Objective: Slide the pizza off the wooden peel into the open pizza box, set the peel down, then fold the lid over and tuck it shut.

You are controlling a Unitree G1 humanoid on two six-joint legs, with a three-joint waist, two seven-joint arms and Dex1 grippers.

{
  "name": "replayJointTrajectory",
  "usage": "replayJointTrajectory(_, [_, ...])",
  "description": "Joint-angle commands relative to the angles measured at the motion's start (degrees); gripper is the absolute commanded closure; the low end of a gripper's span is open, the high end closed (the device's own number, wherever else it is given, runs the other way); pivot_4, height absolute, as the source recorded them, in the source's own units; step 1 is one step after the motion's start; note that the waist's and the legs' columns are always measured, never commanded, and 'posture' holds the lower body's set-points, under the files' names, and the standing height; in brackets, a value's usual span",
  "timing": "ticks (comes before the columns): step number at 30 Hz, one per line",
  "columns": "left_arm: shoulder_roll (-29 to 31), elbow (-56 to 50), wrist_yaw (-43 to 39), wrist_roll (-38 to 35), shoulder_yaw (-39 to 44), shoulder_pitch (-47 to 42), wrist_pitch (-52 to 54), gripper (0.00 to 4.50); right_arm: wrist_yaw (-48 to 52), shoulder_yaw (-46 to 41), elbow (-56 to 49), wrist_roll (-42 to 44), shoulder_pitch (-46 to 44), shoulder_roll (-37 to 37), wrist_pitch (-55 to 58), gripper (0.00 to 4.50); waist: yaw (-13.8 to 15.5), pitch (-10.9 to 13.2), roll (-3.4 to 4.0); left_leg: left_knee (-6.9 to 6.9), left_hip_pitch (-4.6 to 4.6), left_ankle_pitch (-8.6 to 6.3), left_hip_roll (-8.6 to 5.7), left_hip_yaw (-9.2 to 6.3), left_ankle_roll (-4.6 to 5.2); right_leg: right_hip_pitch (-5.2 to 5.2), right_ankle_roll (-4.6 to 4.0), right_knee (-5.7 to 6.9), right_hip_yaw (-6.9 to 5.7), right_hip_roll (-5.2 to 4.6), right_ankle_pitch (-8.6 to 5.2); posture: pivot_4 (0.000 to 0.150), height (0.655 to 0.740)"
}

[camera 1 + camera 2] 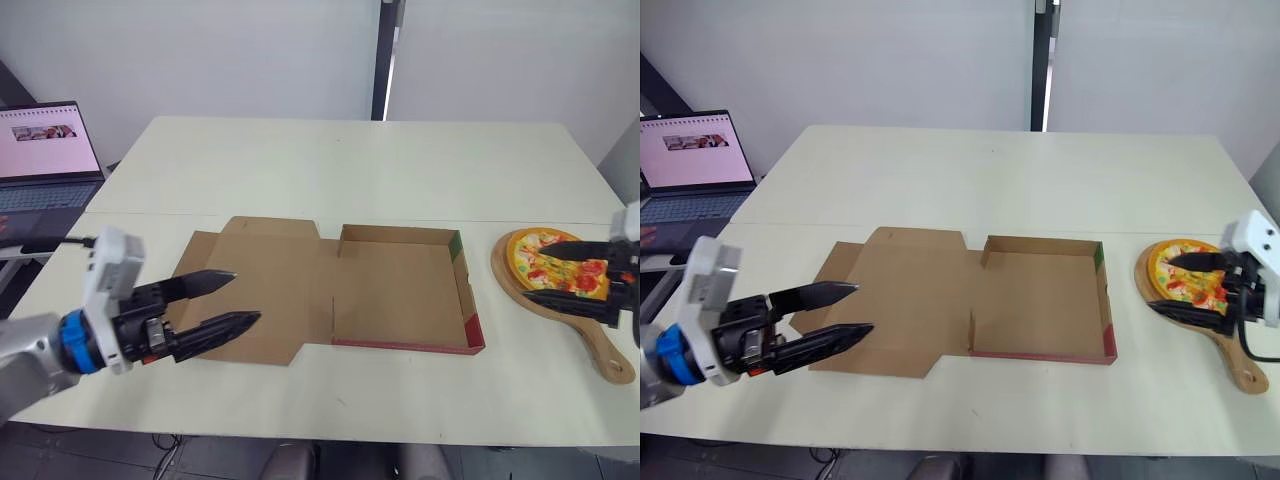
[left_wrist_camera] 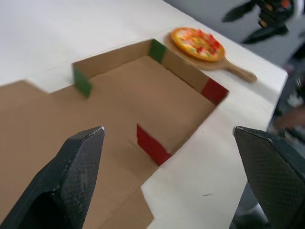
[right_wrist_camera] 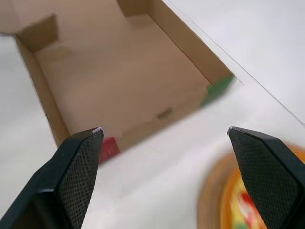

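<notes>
left gripper (image 1: 245, 296) low on the left side, arm angled in and pointing right, fingers spread wide, holding nothing; right gripper (image 1: 537, 270) at far right, pointing left, fingers likewise parted

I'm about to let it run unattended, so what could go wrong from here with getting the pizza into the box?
The open right pincer hovers over the pizza, not the handle of the peel, so it may press the toppings instead of gripping. The raised side wall of the box faces the peel; the pizza could catch on it or slide onto the table.
</notes>
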Motion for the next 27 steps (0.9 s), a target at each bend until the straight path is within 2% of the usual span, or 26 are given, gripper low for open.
replayJointTrajectory(1, [2.47, 0.41, -5.37, 3.83, -7.69, -9.49, -4.83, 0.01, -0.09, -8.64, 0.21, -2.91, 5.96, 0.68, 0.04, 0.00, 0.01, 0.00, 0.00, 0.00, 0.00, -0.01, 0.00, 0.01, 0.01, 0.00, 0.00, 0.00, 0.03, 0.01, 0.00, 0.150, 0.7400])
replayJointTrajectory(4, [1.92, 1.88, -7.62, 5.28, -13.08, -16.53, -6.20, 0.01, -1.29, -12.37, 0.11, -4.32, 10.62, 2.77, 0.11, 0.00, -0.13, 0.02, -0.04, 0.00, 0.01, -0.03, -0.02, 0.05, 0.06, 0.01, 0.05, -0.01, 0.11, 0.02, 0.03, 0.150, 0.7400])
replayJointTrajectory(9, [1.03, 2.95, -12.93, 9.56, -20.10, -22.61, -8.68, 0.01, -5.53, -14.44, 0.01, -7.47, 16.27, 6.97, -0.61, 0.00, -0.55, 0.06, -0.10, 0.03, 0.05, -0.04, -0.02, 0.16, 0.08, 0.03, 0.25, -0.01, 0.29, 0.08, 0.07, 0.150, 0.7400])
replayJointTrajectory(16, [-3.25, 4.36, -17.47, 16.78, -28.19, -27.93, -13.20, 0.01, -14.94, -7.80, 1.84, -12.29, 13.64, 6.75, 3.56, 0.00, -0.64, 0.11, -0.20, 0.10, 0.10, -0.03, -0.02, 0.35, 0.09, 0.04, 0.39, -0.01, 0.57, 0.16, 0.00, 0.150, 0.7400])
replayJointTrajectory(19, [-5.82, 4.11, -18.23, 19.91, -30.99, -29.65, -15.31, 0.01, -18.56, -3.14, 4.94, -13.10, 8.85, 6.45, 6.81, 0.00, -0.72, 0.15, -0.25, 0.12, 0.10, -0.03, -0.02, 0.34, 0.09, 0.04, 0.43, -0.01, 0.60, 0.17, 0.12, 0.150, 0.7400])
replayJointTrajectory(27, [-9.72, 3.58, -19.10, 23.88, -34.34, -31.72, -17.10, 0.01, -22.20, 6.12, 13.92, -14.84, 1.01, 6.85, 8.64, 0.00, -0.54, 0.15, -0.25, 0.12, 0.06, -0.03, -0.04, 0.30, 0.08, 0.01, 0.37, -0.05, 0.61, 0.17, 0.28, 0.150, 0.7400])
